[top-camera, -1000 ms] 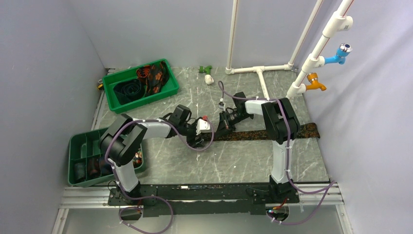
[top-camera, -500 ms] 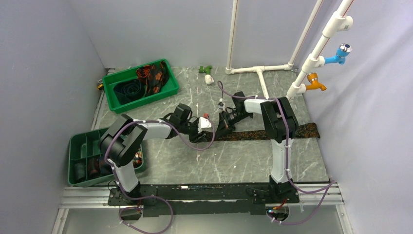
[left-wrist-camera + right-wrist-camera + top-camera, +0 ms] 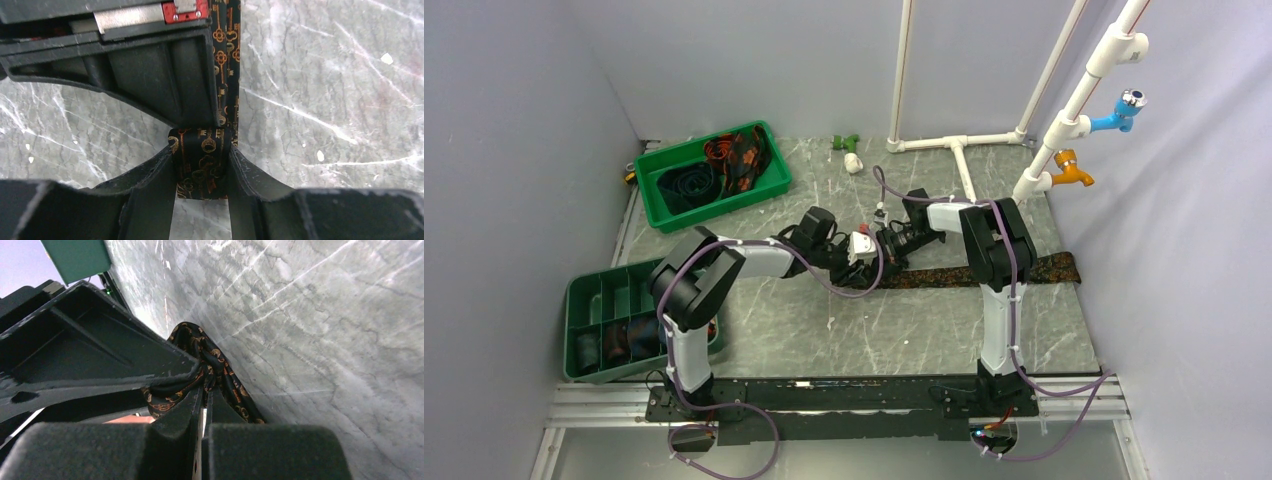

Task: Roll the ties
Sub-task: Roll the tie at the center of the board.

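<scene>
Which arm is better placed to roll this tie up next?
Probably the left. The left fingers straddle the tie at its folded end, its length running straight ahead; the right fingers only pinch bunched cloth.

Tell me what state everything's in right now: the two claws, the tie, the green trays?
Tie: one end curled over, the rest lying flat on the table.
Left gripper: part open around the tie's curled end.
Right gripper: shut, pinching the tie.
Far green tray: holding loose ties.
Near green tray: partly filled, dark rolls in near compartments.
</scene>
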Action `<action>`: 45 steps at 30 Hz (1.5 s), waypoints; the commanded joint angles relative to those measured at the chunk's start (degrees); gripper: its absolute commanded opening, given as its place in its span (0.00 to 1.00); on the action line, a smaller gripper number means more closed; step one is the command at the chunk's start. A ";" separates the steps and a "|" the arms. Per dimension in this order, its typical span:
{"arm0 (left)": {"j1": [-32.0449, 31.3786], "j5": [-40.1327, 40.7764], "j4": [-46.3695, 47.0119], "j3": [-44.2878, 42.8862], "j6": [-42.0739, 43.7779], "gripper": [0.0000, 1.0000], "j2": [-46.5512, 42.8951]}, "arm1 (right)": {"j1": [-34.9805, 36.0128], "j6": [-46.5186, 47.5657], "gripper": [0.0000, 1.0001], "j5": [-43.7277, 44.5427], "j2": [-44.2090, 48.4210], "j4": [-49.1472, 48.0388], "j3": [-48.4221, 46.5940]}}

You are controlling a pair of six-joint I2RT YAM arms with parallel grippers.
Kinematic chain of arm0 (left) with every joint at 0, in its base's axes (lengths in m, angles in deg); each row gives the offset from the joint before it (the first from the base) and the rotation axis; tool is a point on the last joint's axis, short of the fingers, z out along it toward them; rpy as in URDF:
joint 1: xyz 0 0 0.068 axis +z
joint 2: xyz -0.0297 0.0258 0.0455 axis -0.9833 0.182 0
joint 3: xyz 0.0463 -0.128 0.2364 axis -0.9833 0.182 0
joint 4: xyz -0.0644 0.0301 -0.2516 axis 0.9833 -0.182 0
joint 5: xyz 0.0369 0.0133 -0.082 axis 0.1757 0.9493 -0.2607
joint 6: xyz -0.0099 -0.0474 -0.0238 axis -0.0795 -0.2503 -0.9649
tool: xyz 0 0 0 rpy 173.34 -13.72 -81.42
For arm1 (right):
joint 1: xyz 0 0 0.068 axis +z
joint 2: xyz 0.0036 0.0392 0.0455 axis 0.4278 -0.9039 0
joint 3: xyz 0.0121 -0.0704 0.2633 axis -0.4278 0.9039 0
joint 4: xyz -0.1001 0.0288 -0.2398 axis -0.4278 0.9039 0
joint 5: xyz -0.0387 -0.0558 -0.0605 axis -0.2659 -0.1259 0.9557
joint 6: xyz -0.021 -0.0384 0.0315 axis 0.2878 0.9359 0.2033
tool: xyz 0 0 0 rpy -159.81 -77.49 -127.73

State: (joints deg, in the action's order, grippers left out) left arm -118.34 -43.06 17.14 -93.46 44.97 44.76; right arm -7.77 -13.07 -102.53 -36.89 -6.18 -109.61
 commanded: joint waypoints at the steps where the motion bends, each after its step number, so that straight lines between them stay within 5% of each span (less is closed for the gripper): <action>1: -0.66 1.07 -2.70 1.28 3.23 0.43 1.96 | 0.11 2.69 0.00 5.18 -0.20 -1.59 1.49; 6: -0.68 4.21 -5.88 1.79 5.11 0.42 2.65 | 0.10 2.01 0.01 3.79 1.84 -3.39 2.63; 17: -1.02 8.34 -12.87 -0.06 7.59 0.39 3.63 | -3.38 12.42 0.36 1.33 8.35 11.26 0.39; 22: -1.56 9.28 -13.73 -1.45 6.74 0.39 4.34 | -2.80 7.67 0.47 -1.61 11.36 6.83 2.76; 31: -2.22 9.88 -14.14 -2.34 5.77 0.39 4.75 | -0.67 -2.87 0.45 0.24 6.75 -3.62 3.32; 39: -2.44 9.96 -14.53 -2.81 6.59 0.40 4.68 | -0.70 -2.91 0.25 1.65 4.97 -4.32 2.15; 45: -3.03 9.99 -14.82 -3.04 6.75 0.40 5.02 | -0.74 -6.12 0.34 -0.02 5.15 -7.38 2.23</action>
State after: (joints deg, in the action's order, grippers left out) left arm -120.29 -37.09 8.14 -97.20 50.66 46.20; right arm -8.36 -16.98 -102.10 -31.54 -9.05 -106.62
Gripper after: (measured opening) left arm 0.400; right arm 0.330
